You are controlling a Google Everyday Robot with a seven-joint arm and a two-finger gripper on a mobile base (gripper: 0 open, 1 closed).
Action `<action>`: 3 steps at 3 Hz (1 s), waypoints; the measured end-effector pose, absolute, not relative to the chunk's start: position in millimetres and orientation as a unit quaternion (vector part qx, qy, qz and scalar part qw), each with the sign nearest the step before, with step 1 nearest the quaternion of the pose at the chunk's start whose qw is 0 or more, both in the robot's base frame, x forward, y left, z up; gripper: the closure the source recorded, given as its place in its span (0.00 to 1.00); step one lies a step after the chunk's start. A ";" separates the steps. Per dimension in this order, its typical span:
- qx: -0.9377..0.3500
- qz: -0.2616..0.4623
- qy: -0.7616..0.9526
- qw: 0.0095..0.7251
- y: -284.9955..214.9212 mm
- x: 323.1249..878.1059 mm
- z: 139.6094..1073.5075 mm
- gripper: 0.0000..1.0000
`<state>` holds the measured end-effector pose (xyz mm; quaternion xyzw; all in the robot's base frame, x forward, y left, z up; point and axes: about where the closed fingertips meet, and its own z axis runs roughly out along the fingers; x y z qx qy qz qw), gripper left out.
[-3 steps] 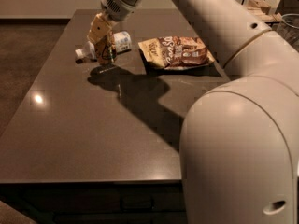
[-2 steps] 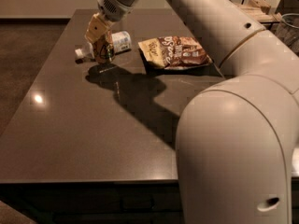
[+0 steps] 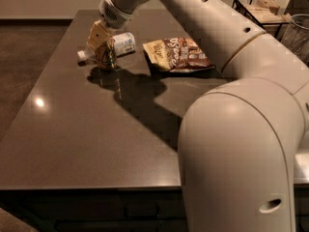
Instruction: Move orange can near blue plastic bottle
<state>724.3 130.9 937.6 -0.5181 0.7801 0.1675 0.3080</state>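
The tool (image 3: 102, 46) hangs in the upper left of the frame, at the end of the pale arm (image 3: 217, 28) that sweeps in from the lower right. It sits right over the top of the orange can (image 3: 107, 58). Whether it is clamped on the can or has let go cannot be told from this view.

The orange can stands upright on the dark counter (image 3: 72, 129), its lower body showing as orange metal with dark printed marks and its top hidden by the tool. A faint reflection of it lies on the glossy surface just below.

The blue plastic bottle (image 3: 123, 43) lies on its side immediately behind the can, touching it or nearly so. Its white-and-blue label points toward the right and its white cap pokes out at the left.

A crinkly chip bag (image 3: 178, 54) lies flat to the right of both, a little apart from them.
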 end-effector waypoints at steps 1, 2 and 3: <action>-0.522 0.173 0.777 0.307 138.1 724.2 930.3 0.13; -0.523 0.174 0.777 0.305 140.2 724.0 927.6 0.00; -0.523 0.174 0.777 0.305 140.3 724.0 927.5 0.00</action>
